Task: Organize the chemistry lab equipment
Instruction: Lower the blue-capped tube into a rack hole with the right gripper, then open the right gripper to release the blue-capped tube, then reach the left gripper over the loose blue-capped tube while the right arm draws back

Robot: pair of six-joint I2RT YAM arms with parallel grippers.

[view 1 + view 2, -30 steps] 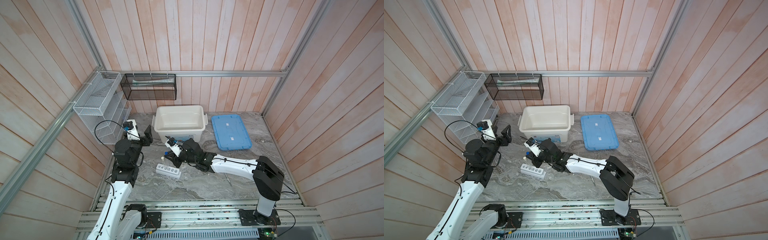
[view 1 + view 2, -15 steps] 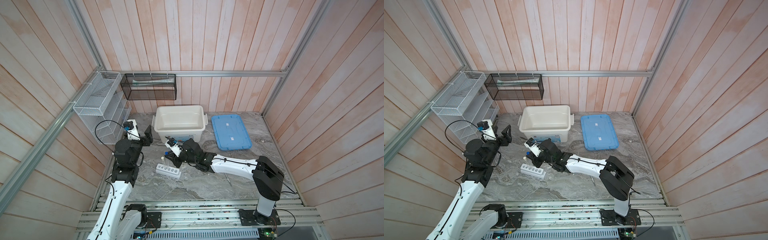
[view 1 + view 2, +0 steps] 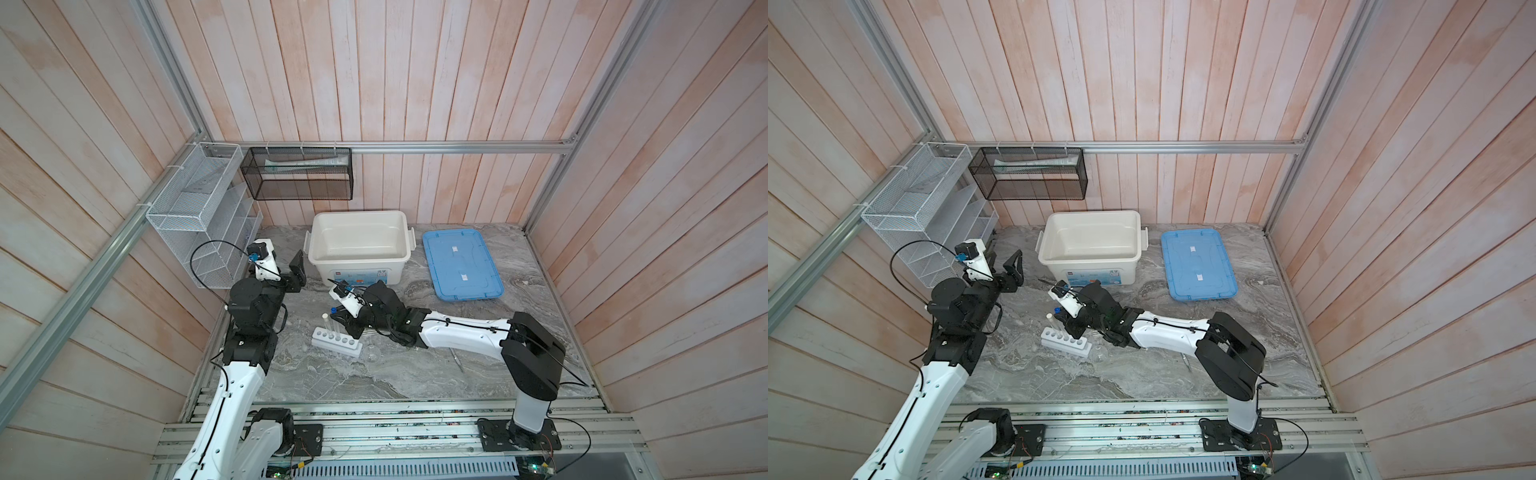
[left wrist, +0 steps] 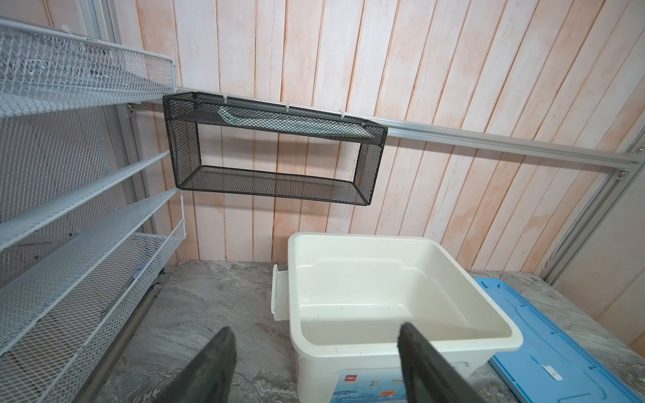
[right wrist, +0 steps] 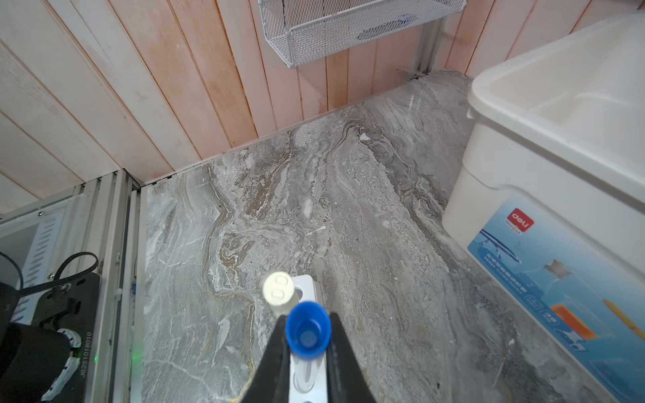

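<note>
I see the right pincer clenched on a thin clear tube with a blue cap, its black fingers pressed to either side just under the cap. It holds the tube upright over the white six-hole plastic rack, with the lower end down among the holes. I cannot tell whether it is fully seated.

Just beside it, in a hole further in from the rack's end on the left arm's side, a thin clear tube with a white cap stands upright on its own. A small clear round glass flask sits on the grey marbled worktop just beside the rack's other end. A slim metal spatula lies flat on the worktop beyond the flask, well apart from the rack.

The left pincer hangs in the air well behind the rack. It is released, with its jaws spread wide and nothing between them.

An open white plastic bin stands behind the rack too, near the back wall. A flat blue plastic lid lies on the worktop beside the bin, on the spatula's side of the rack. A white wire-mesh shelf unit and a black mesh basket hang on the walls above and behind the rack.
</note>
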